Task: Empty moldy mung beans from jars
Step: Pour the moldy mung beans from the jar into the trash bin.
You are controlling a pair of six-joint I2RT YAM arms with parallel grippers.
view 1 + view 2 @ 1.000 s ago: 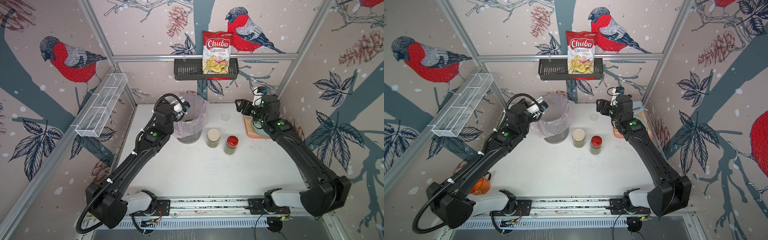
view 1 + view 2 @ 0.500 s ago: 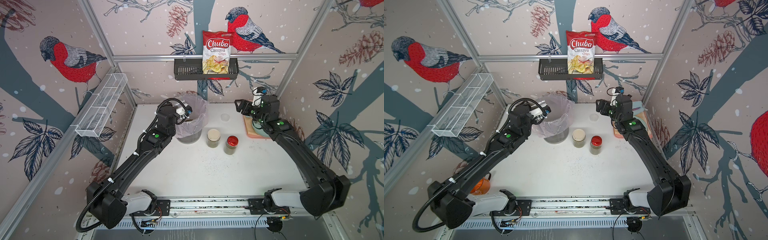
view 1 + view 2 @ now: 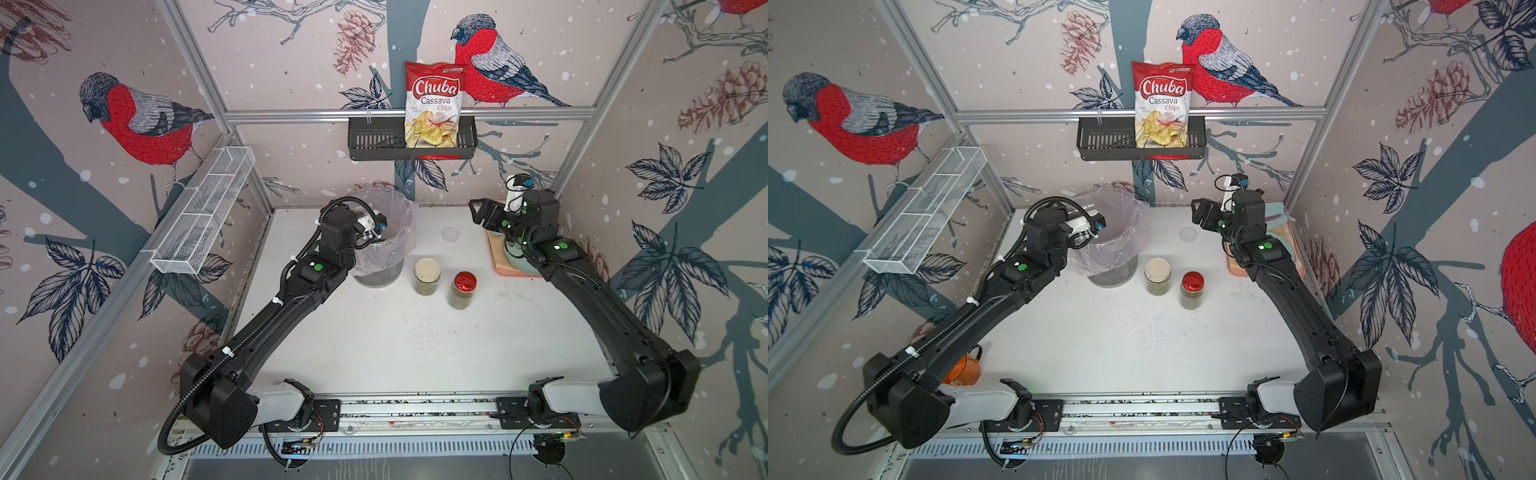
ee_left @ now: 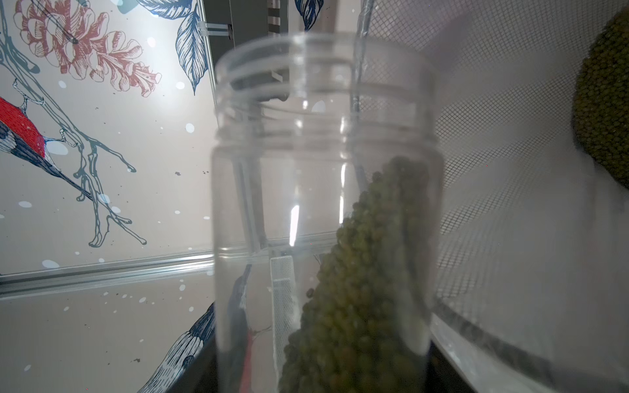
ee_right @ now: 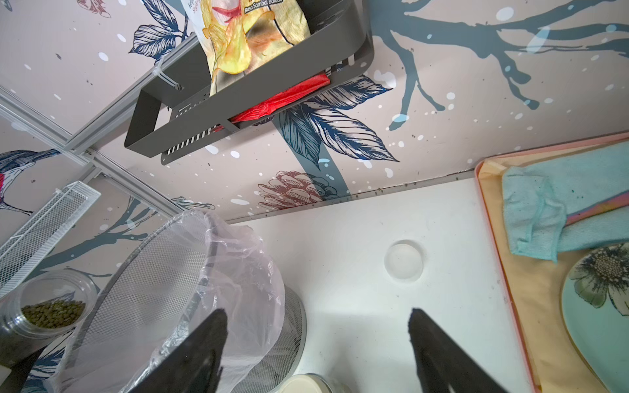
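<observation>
My left gripper (image 4: 321, 371) is shut on the base of a lidless clear jar (image 4: 323, 204). The jar is tilted at the left rim of the grey mesh bin (image 3: 380, 274), and its mung beans (image 4: 357, 289) are heaped along the wall nearest the bin. The right wrist view shows this jar (image 5: 47, 306) beside the bin's liner. Two closed jars stand right of the bin, one with a beige lid (image 3: 427, 276) and one with a red lid (image 3: 463, 291). My right gripper (image 5: 317, 314) hangs open above the back of the table, holding nothing.
More beans (image 4: 606, 102) lie inside the lined bin. A small clear lid (image 5: 405, 260) lies on the table near the right gripper. A pink tray (image 5: 490, 238) with a teal cloth and plate sits at the back right. A black wall basket (image 3: 374, 141) holds a chips bag.
My left wrist has turned and dipped a little at the bin's rim with the jar in it. The right arm and the two closed jars have stayed put.
</observation>
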